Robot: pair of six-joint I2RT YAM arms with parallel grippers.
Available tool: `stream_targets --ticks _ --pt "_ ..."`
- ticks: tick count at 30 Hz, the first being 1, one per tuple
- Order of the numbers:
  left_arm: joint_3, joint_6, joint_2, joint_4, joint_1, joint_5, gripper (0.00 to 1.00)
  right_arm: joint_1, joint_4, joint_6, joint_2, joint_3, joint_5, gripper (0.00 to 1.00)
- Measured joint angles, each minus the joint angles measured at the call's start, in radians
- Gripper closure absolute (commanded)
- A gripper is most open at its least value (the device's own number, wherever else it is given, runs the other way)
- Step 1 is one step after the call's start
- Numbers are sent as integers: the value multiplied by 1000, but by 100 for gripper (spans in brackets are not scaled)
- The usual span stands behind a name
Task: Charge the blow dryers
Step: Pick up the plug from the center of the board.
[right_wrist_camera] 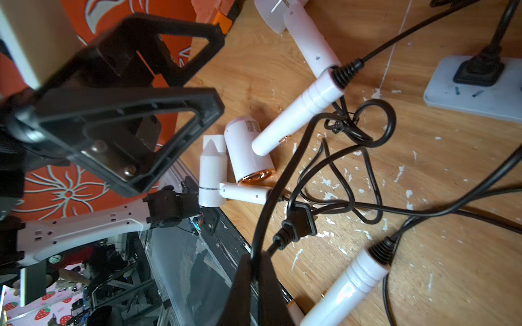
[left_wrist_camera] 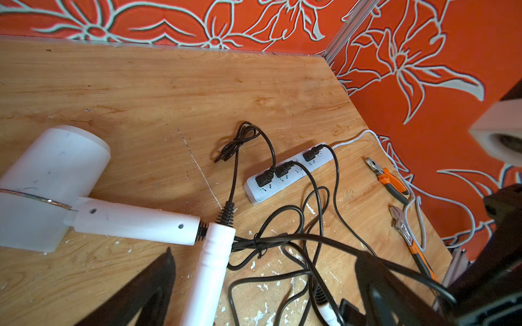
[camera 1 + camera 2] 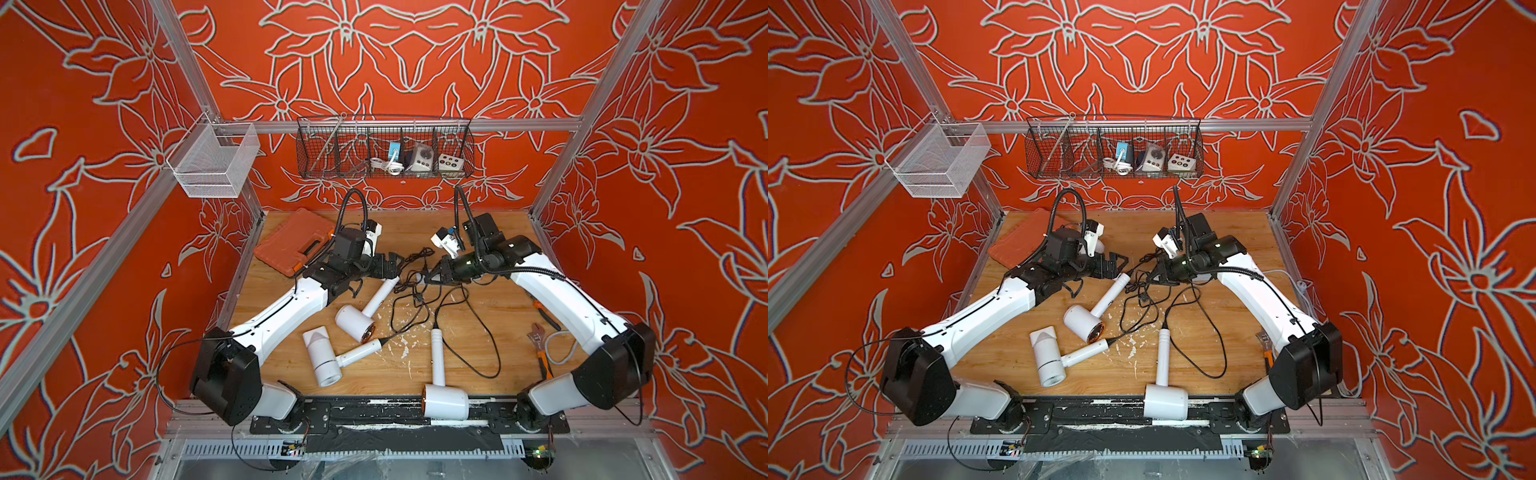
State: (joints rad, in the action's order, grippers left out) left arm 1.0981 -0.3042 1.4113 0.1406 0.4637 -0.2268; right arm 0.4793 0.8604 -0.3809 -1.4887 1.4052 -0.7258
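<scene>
Found the nearest blow dryer [image 3: 446,401] well short of the power strip [image 2: 265,193], barrel resting across the front rail [image 3: 374,409] of the table [image 3: 511,332], handle aimed back toward the strip. Saw a nozzled blow dryer [image 3: 322,361] and a copper-mouthed blow dryer [image 3: 353,322] lying close together, also nearer than the strip and off toward the left arm's side of it. Noted the right fingers [image 1: 243,290] pressed together on a black cord [image 1: 286,163] just short of the strip, with a loose plug [image 1: 299,223] just beside them. Noted the left fingers [image 2: 152,288] spread wide, gripping nothing, above the cord tangle [image 2: 282,242] near the strip. Made out a fourth blow dryer [image 2: 50,183] lying flat, close to the strip. Counted three black plugs [image 2: 282,170] seated in the strip itself.
</scene>
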Motion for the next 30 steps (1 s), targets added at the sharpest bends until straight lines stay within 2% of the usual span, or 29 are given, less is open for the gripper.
stream_targets --ticks 5,10,13,18,22,26,28,30 --pt "-1 -56 0 -3 0 -66 3 22 78 70 0 2 122 100" --pt "-63 -227 -8 -102 -1 -242 5 58 105 125 5 5 249 100" --pt "-100 -298 -20 -134 0 -311 6 64 113 140 5 39 256 100" --pt "-115 -306 -50 -171 0 -343 10 64 137 168 0 151 259 100" --pt "-115 -358 -46 -212 0 -397 11 65 118 181 5 138 265 100" --pt "-138 -499 -32 -315 0 -473 22 65 76 193 25 79 275 100" --pt "-165 -558 -26 -372 0 -504 35 65 72 201 26 74 270 100" --pt "-160 -555 -13 -377 0 -519 42 65 71 210 23 75 254 100"
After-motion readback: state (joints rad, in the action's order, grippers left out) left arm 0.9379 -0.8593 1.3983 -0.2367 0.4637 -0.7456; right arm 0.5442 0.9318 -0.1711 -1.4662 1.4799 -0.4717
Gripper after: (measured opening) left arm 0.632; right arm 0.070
